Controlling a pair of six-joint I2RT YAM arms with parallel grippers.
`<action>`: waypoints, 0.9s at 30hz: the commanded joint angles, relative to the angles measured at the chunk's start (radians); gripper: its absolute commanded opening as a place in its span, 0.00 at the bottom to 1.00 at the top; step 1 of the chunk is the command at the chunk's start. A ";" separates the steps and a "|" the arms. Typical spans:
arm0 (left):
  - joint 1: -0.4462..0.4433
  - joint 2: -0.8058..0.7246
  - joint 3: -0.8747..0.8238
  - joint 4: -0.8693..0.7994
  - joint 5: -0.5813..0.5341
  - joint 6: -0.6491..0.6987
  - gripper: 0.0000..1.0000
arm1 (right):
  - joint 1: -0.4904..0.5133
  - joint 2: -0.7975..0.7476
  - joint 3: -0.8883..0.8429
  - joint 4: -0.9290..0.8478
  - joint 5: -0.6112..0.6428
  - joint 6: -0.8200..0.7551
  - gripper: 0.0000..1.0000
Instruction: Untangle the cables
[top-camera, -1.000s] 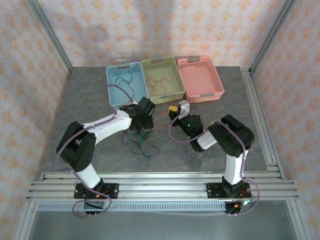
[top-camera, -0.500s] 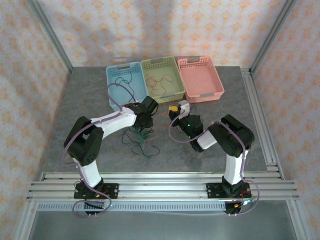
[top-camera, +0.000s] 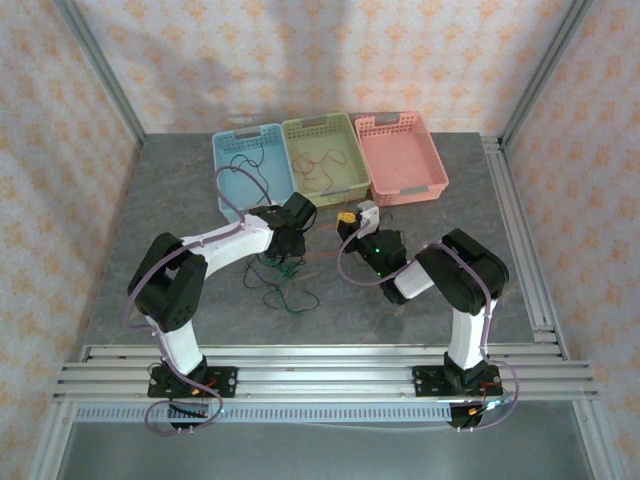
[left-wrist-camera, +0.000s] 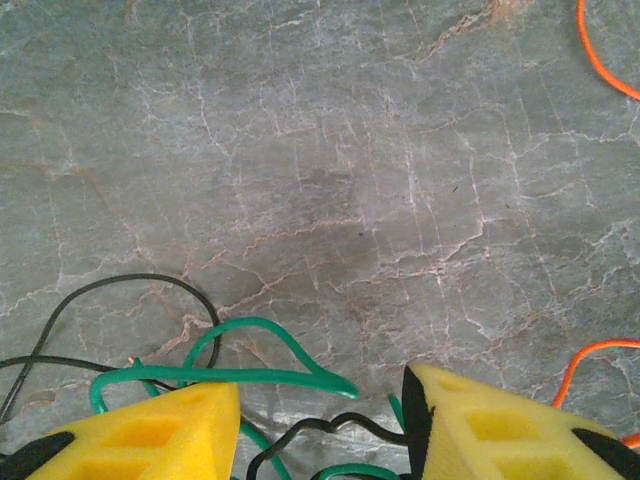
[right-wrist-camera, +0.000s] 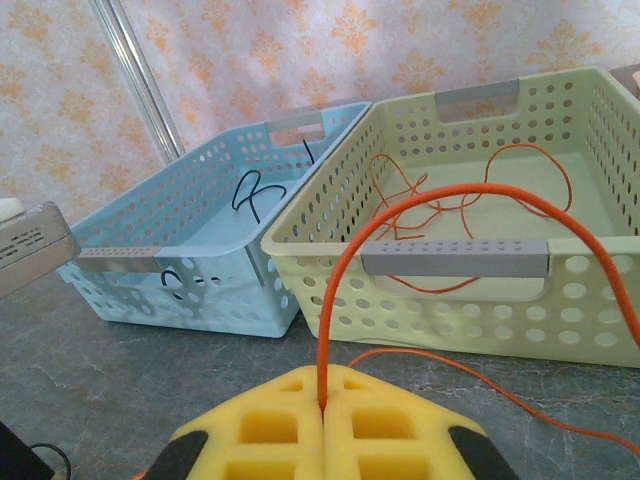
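Note:
The loose cables, green and black strands, sprawl on the grey table in front of the left arm. My left gripper hovers low over them. In the left wrist view its yellow fingers stand open, with a green cable and a black cable lying between them on the table; the left gripper holds nothing. An orange strand crosses the far right corner. My right gripper is shut on an orange cable that arcs up from the closed pads and over to the right.
Three baskets stand side by side at the back: a blue one with a black cable inside, a yellow-green one holding orange cable, and a pink one. Metal rails run along the near edge.
The left arm has shifted: its elbow swung right and the gripper moved slightly right, toward the tangle's far side. The right arm and its orange cable have stayed put.

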 joint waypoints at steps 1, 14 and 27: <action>-0.013 0.025 0.048 -0.055 -0.018 0.015 0.47 | -0.006 -0.016 0.002 0.042 -0.015 0.009 0.00; -0.010 0.060 0.070 -0.052 0.029 0.032 0.19 | -0.006 -0.017 0.000 0.043 -0.012 0.009 0.00; 0.073 -0.125 -0.092 0.075 -0.037 -0.006 0.00 | -0.006 -0.032 -0.011 0.042 0.020 0.002 0.00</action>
